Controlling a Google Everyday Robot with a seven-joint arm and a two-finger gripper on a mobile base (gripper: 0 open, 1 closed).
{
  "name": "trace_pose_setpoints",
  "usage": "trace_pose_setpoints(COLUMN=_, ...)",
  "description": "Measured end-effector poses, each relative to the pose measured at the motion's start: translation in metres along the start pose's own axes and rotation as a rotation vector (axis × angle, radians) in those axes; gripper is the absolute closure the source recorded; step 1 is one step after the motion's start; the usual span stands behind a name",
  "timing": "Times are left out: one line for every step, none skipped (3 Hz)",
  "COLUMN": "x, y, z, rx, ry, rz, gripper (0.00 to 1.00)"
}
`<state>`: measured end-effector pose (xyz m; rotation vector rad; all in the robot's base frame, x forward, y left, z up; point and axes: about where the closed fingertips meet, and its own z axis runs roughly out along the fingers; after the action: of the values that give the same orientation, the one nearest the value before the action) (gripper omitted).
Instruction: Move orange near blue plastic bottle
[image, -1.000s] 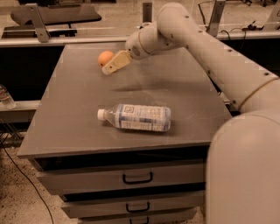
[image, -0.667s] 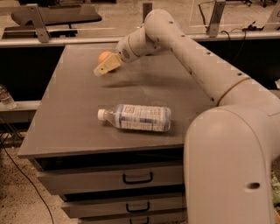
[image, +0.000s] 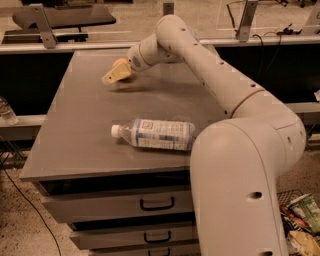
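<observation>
The orange (image: 120, 63) sits on the grey table (image: 75, 130) near its far edge, mostly covered by my gripper (image: 113, 75), which comes down onto it from the right with its tan tips pointing left. The blue plastic bottle (image: 156, 134) lies on its side near the table's front edge, white cap to the left, well in front of the orange. My arm (image: 210, 70) reaches from the lower right across the table's right side.
The table stands on a cabinet with drawers (image: 156, 203) below. Another small bottle (image: 6, 111) stands on a ledge at the far left. A dark bench (image: 65, 17) lies behind the table. Snack bags (image: 300, 220) lie on the floor at the lower right.
My gripper has moved left from beside the orange to over it, and now covers most of it. The orange and the bottle have stayed in place.
</observation>
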<state>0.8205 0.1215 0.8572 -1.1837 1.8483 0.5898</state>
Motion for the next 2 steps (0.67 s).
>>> trace_pose_setpoints(x=0.002, y=-0.009, z=-0.006, rx=0.041, ry=0.002, rz=-0.003, gripper=0.37)
trace_pose_setpoints(x=0.006, y=-0.011, z=-0.016, rx=0.071, ry=0.011, rz=-0.011, gripper=0.61)
